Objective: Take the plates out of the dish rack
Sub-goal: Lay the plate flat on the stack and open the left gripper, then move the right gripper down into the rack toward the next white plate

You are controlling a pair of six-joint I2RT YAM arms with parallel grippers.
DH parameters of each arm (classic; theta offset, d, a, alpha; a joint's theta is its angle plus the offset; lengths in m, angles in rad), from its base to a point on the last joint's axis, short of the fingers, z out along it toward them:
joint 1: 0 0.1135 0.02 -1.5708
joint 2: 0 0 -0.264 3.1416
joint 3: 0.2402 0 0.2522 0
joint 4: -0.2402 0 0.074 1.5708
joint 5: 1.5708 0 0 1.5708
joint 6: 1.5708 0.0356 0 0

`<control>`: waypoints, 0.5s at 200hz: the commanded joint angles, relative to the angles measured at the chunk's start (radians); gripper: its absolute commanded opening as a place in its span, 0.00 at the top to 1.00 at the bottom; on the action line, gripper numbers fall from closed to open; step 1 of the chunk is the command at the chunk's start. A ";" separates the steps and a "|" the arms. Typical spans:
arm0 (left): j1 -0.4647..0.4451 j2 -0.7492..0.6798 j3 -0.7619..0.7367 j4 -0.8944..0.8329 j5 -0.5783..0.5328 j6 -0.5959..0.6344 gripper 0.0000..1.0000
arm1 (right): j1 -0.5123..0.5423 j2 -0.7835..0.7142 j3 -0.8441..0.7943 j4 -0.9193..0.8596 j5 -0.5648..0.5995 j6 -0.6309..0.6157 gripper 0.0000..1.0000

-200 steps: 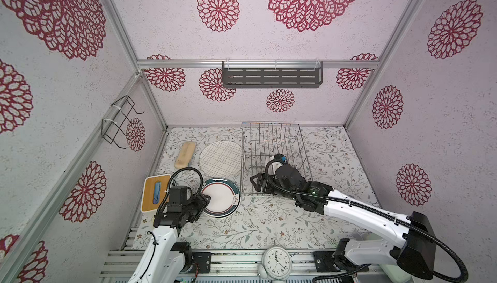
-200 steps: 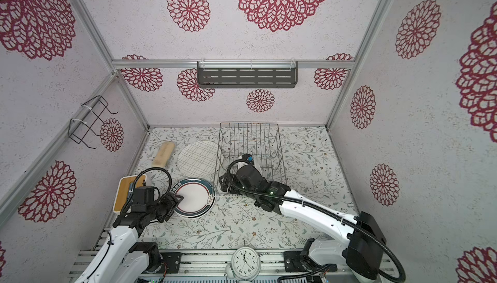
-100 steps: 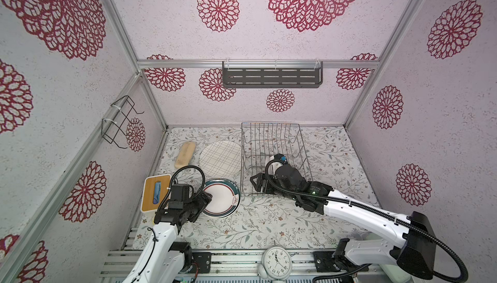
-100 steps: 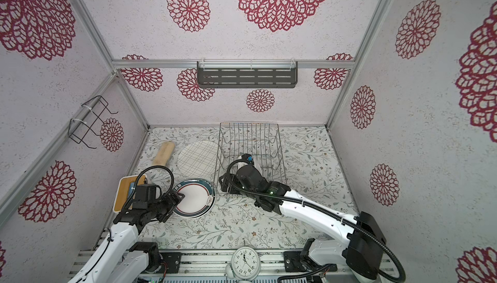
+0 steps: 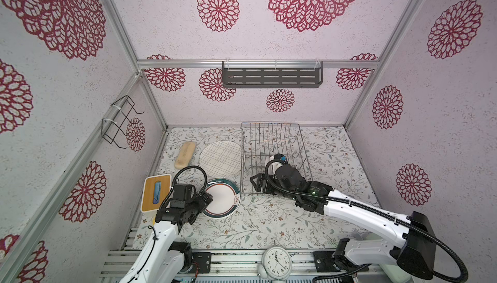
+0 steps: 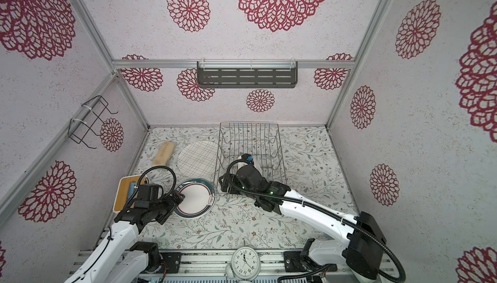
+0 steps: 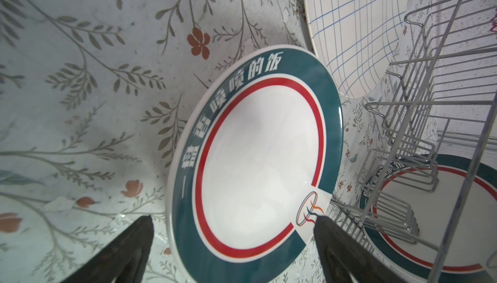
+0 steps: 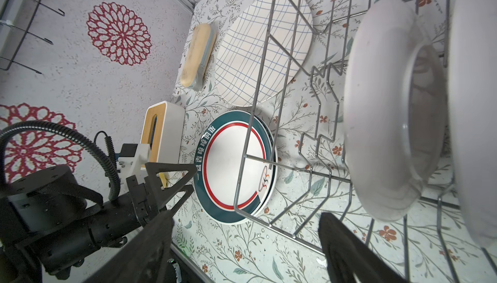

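Teal-rimmed plate (image 7: 258, 160): laid flat beside dish rack (image 5: 271, 144).
Left gripper (image 7: 233, 218): jaws spread, nothing grasped.
Right gripper (image 8: 247, 215): jaws parted, empty, poised by upright plate (image 8: 387, 106), likely next pick.

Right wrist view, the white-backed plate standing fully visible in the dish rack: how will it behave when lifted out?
The plate looks like rigid glazed ceramic, so it probably won't flex but may slip in a pinch. It stands on edge between the dish rack's wire tines, so it could roll or tip once freed. A knock against the wire might chip it.
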 commanded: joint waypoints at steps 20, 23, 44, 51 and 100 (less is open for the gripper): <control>-0.008 -0.026 0.056 -0.008 0.002 0.025 0.03 | 0.005 -0.029 0.030 -0.008 0.032 -0.020 0.12; -0.008 -0.028 0.060 -0.010 0.002 0.026 0.03 | 0.005 -0.029 0.030 -0.010 0.035 -0.022 0.12; -0.008 -0.047 0.086 -0.017 0.008 0.041 0.02 | 0.005 -0.033 0.047 -0.049 0.077 -0.028 0.12; -0.008 -0.056 0.093 -0.017 0.012 0.046 0.02 | 0.005 -0.032 0.059 -0.074 0.102 -0.034 0.12; -0.008 -0.112 0.141 -0.014 0.006 0.067 0.01 | 0.017 0.008 0.198 -0.326 0.369 -0.076 0.12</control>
